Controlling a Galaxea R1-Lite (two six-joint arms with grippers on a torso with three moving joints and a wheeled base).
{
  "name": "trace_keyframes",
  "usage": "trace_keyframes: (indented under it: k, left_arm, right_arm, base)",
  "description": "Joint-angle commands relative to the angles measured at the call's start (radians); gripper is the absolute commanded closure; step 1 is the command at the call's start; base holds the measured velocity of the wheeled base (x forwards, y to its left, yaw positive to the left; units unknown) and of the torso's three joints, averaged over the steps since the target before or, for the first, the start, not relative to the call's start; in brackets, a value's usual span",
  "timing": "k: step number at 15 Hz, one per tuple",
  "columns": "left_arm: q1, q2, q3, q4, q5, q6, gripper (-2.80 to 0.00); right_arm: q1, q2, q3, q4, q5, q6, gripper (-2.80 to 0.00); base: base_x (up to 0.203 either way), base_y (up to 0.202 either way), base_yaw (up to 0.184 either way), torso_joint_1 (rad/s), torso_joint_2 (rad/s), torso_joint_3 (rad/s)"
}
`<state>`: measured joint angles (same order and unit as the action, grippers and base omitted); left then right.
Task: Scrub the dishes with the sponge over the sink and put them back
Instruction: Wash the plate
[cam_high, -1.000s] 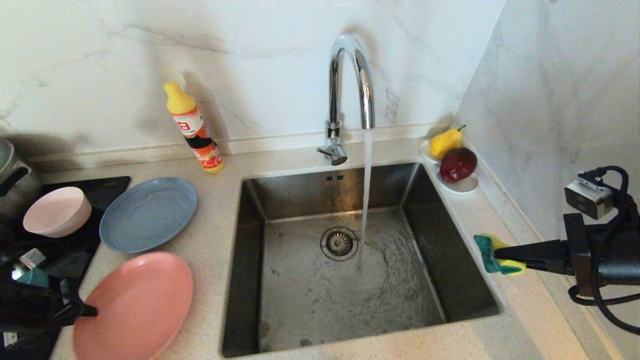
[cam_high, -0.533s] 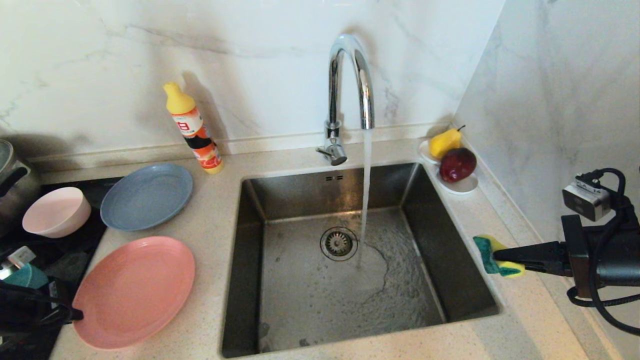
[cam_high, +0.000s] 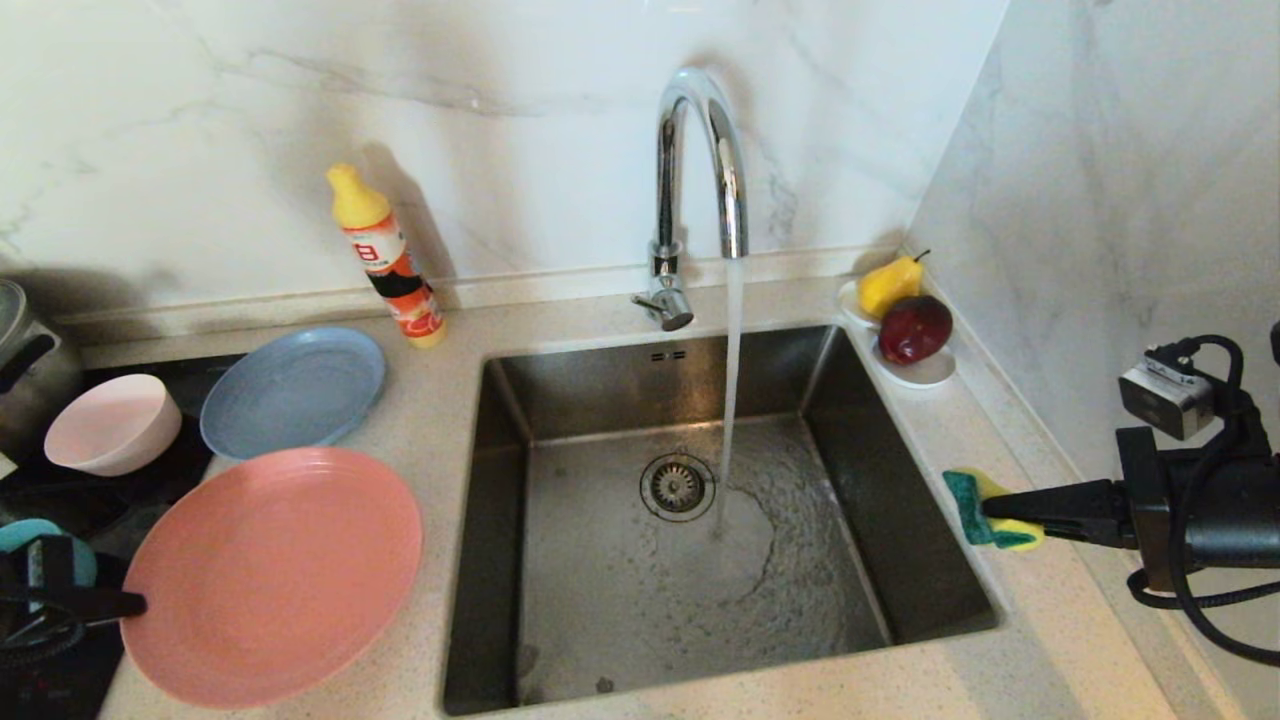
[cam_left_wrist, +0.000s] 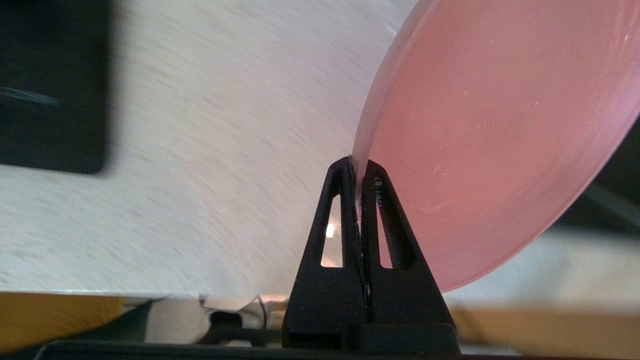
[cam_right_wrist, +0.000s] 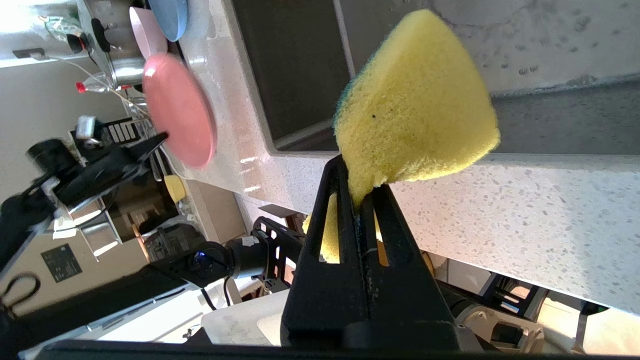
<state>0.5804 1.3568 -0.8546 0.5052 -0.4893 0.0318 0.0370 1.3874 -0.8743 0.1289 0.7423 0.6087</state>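
Left wrist view: left fingers (cam_left_wrist: 359, 167) pinch only the thin rim of the salmon-pink plate (cam_left_wrist: 500, 125), lifted at the bench's near left. It could slip. On the right, right fingers (cam_high: 985, 508) squeeze the sponge (cam_high: 968, 505) beside the sink (cam_high: 900, 500).

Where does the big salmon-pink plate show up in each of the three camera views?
Head view: large salmon-pink plate at lower left, left of the steel sink.
Left wrist view: fills the upper right, its rim pinched in the left gripper.
Right wrist view: small, upper left.
Shared landmark: the speckled countertop.
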Motion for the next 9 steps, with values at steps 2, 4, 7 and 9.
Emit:
trace_keyframes:
  k: [2, 4, 7, 9]
  left_arm:
    - [-0.119, -0.123, -0.017, 0.08, -0.02, 0.02, 0.0]
    - [-0.262, -0.132, -0.048, 0.113, -0.017, -0.009, 0.0]
    - [-0.492, -0.069, -0.132, 0.112, 0.045, -0.147, 0.0]
    - [-0.63, 0.008, -0.192, 0.073, 0.087, -0.258, 0.0]
  right_arm:
    - [0.001, 0.001, -0.003, 0.001, 0.005, 0.005, 0.0]
    - [0.001, -0.004, 0.0, 0.001, 0.006, 0.006, 0.0]
    - [0.0, -0.013, 0.002, 0.001, 0.006, 0.006, 0.0]
    - [0.0, -0.029, 0.003, 0.001, 0.006, 0.006, 0.0]
  base:
    - [0.0, 0.0, 0.0, 0.0, 0.0, 0.0]
    - [0.0, 0.0, 0.0, 0.0, 0.0, 0.0]
    - [0.0, 0.0, 0.0, 0.0, 0.0, 0.0]
    - [0.0, 0.0, 0.0, 0.0, 0.0, 0.0]
